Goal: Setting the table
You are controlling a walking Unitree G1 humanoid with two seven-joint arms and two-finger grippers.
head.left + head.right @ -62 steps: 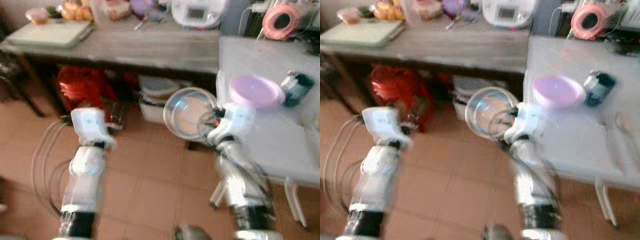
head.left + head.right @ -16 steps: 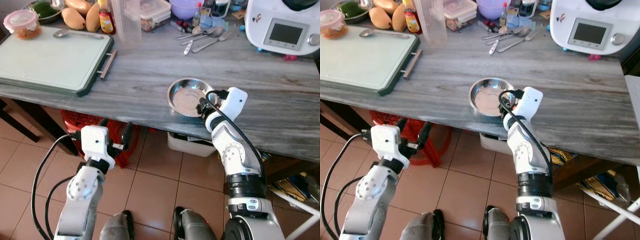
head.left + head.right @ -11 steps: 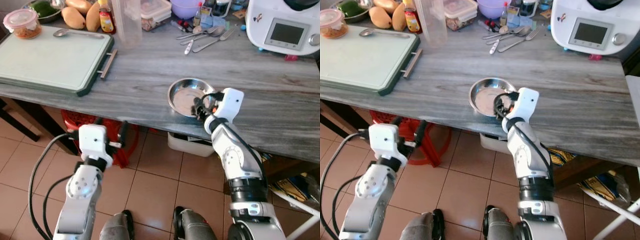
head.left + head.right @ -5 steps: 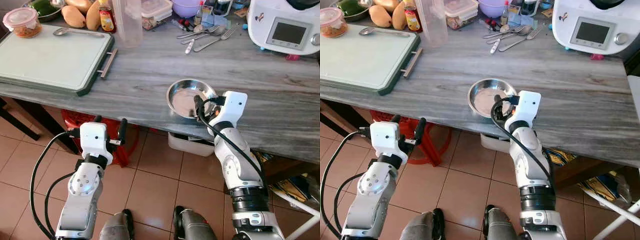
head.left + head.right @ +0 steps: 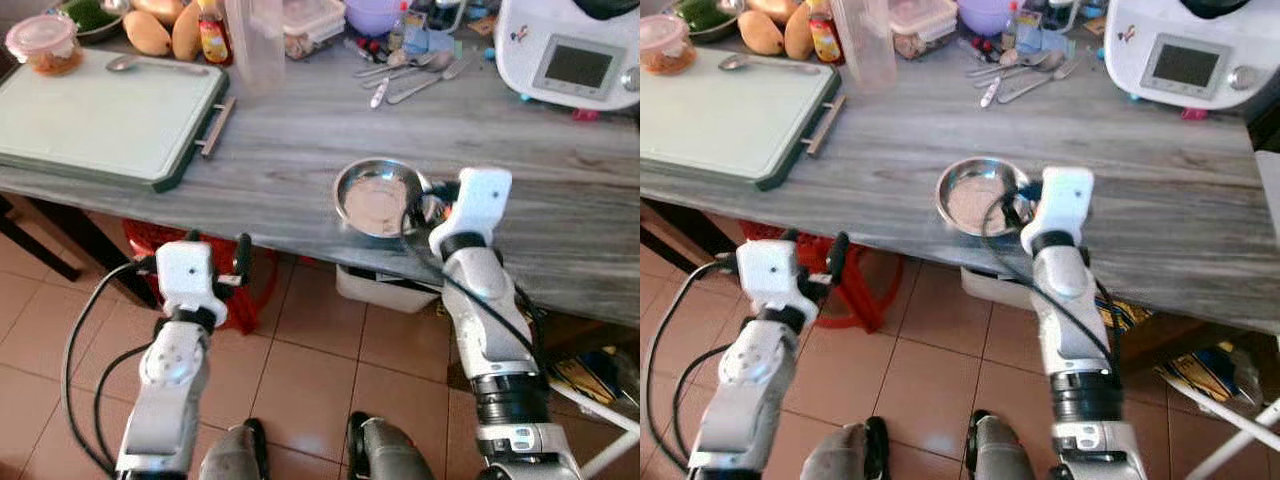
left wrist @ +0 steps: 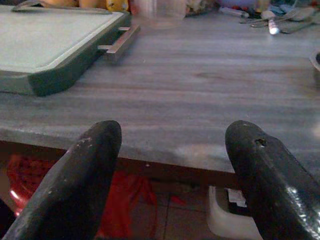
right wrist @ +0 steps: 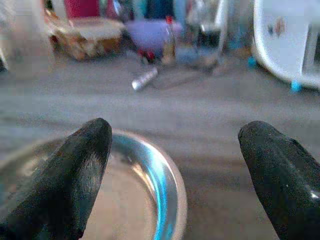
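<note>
Grey wood-grain counter (image 5: 300,150) bears steel bowl (image 5: 378,196); terracotta floor tiles (image 5: 300,380) below.

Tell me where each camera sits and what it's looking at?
Left eye, right eye: on the head, looking down at the table, bowl, both arms and feet.
Left wrist: on the left arm, looking between open fingers at the table edge and cutting board.
Right wrist: on the right arm, looking between open fingers over the bowl.
Shared: all views show the table; the eyes and right wrist share the bowl.
</note>
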